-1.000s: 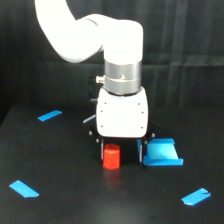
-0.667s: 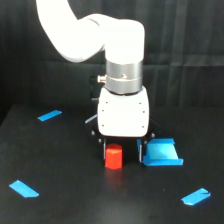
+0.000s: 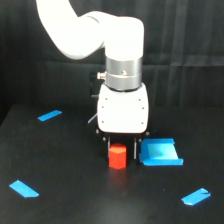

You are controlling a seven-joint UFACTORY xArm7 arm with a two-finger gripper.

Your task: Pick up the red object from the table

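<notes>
**Red block upright on the black table**

The red block (image 3: 117,157) is a small, short, orange-red prism, plain and matte, with a flat top face turned upward. It stands upright, its base on the table (image 3: 70,200), a little right of centre in the exterior view and toward the near side. The table is a wide, flat, matte black surface. The block's upper edge sits just under the white arm body above it.
</notes>
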